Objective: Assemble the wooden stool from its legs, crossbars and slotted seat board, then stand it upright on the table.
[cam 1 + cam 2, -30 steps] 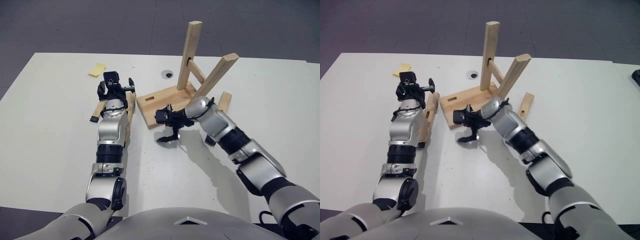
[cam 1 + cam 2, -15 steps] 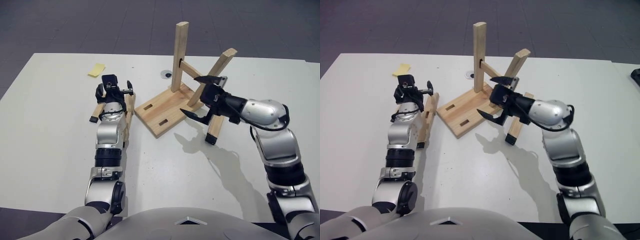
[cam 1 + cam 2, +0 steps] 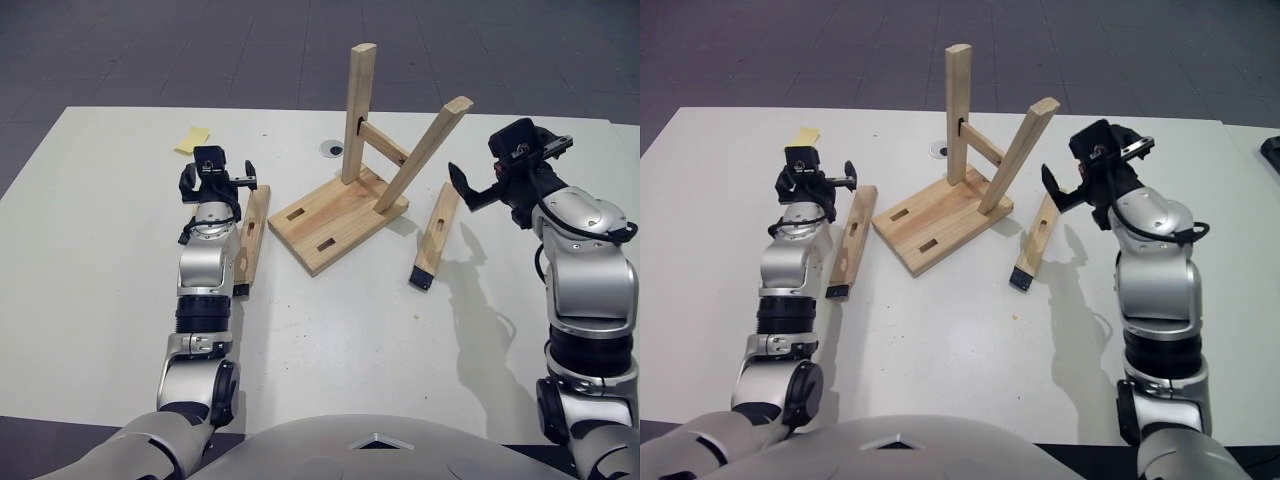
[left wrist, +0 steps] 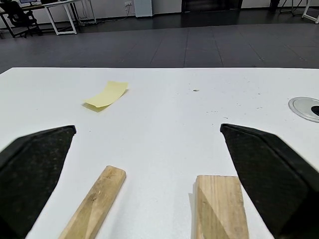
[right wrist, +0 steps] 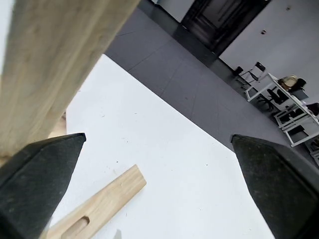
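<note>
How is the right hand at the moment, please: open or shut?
Open: the right hand has its fingers wide apart, holding nothing.

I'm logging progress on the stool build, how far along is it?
Done: an upright leg and a tilted leg, joined by a crossbar, stand in the seat board. In hand: nothing; left gripper and right gripper open. Left: fit the left loose leg and right loose leg lying on the table, then flip it upright.

**Camera layout**

Both head eyes look forward and down over the white rectangular table [image 3: 100, 300], sharing it all. The left wrist camera sits low, facing the yellow paper note [image 4: 106, 94] ahead of the left gripper [image 4: 148, 128]. The right wrist camera looks past the right gripper [image 5: 158, 137], a pale wooden bar [image 5: 50, 64] close beside it.
</note>
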`<act>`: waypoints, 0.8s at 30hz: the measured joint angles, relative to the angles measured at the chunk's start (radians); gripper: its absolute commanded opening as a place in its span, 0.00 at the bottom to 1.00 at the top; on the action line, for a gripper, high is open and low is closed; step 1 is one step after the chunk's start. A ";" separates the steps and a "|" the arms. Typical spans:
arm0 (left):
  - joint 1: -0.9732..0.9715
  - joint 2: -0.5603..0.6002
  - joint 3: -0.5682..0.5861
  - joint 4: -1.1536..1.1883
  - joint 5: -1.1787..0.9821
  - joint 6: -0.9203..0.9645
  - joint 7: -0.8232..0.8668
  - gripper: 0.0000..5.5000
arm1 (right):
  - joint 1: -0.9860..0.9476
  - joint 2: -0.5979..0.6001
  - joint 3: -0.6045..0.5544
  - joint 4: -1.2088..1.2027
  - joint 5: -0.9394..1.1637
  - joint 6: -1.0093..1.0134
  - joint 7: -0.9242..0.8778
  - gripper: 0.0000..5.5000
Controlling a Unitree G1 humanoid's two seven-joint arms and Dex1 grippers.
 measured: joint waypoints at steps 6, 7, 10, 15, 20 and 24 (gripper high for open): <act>-0.006 -0.004 -0.018 0.010 0.000 0.000 -0.010 0.98 | -0.112 0.194 0.062 0.126 -0.057 -0.105 -0.251 0.98; -0.008 -0.004 -0.021 0.012 0.000 0.000 -0.012 0.98 | -0.129 0.208 0.072 0.149 -0.069 -0.134 -0.279 0.98; -0.013 -0.002 -0.027 0.027 0.000 0.001 -0.018 0.98 | -0.163 0.205 0.119 0.226 -0.146 -0.242 -0.368 0.98; -0.017 0.015 -0.102 0.061 0.023 0.043 -0.093 0.98 | -0.161 0.255 0.015 0.184 -0.054 -0.284 -0.365 0.98; -0.020 0.032 -0.180 0.116 0.069 0.060 -0.146 0.98 | -0.122 0.345 -0.030 0.056 0.132 -0.240 -0.270 0.98; -0.056 0.074 -0.190 0.170 0.101 0.039 -0.156 0.98 | -0.116 0.394 -0.044 -0.016 0.207 -0.218 -0.261 0.98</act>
